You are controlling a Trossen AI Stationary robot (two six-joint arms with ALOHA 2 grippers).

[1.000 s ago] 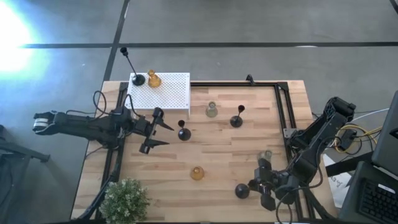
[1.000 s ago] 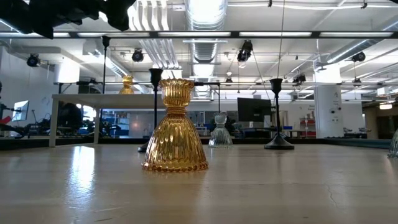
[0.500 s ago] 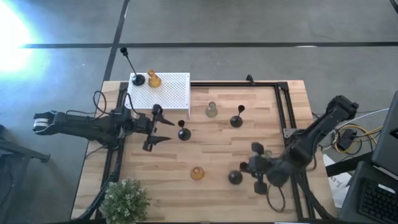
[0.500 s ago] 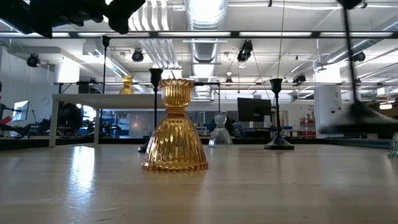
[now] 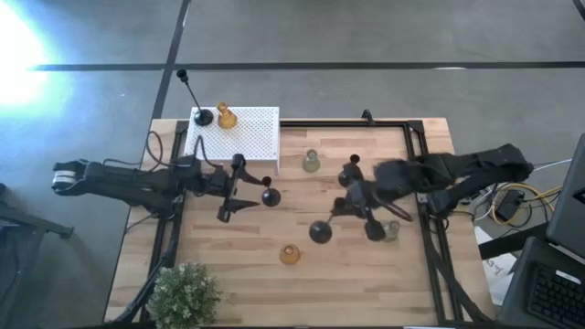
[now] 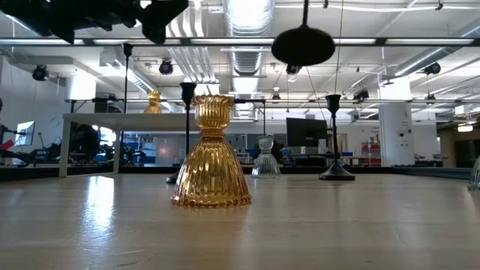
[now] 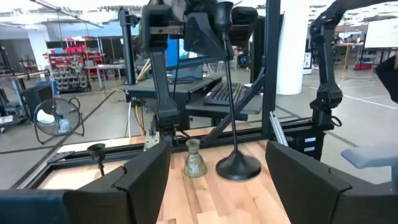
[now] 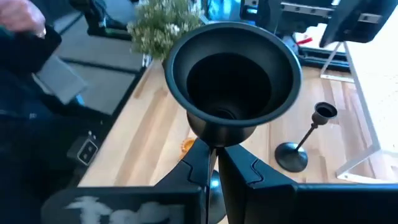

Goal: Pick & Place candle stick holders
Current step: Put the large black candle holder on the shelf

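Note:
My right gripper (image 5: 358,208) is over the table's middle, shut on a black candle stick holder (image 5: 320,231) that shows high up in the low view (image 6: 303,46). My left gripper (image 5: 234,188) is open and empty at the left. Its fingers point at a black holder (image 5: 270,195) standing on its round base just to its right (image 7: 237,167). A third black holder (image 5: 348,175), two pale green ones (image 5: 311,162) (image 5: 391,230) and an amber one (image 5: 290,254) stand on the table. One black holder (image 5: 203,116) and one amber holder (image 5: 226,116) stand on the white perforated box (image 5: 251,137). My right gripper pinches the black holder's thin stem (image 8: 216,154) between its two fingers (image 8: 198,167), just below the candle cup. The fingers come from the table's right. The holder is lifted clear of the table and tilted, its hollow base (image 8: 233,74) beyond the fingertips.
A green potted plant (image 5: 186,294) stands at the near left corner. A black frame rail (image 5: 416,164) runs along the table's right side and far edge. Bare wood lies near the front edge, between the plant and the right rail.
My right gripper has swung from the near right corner up and toward the table's middle, carrying the black holder high above the table. My left gripper has edged a little toward the table's right, closer to the black holder in front of it.

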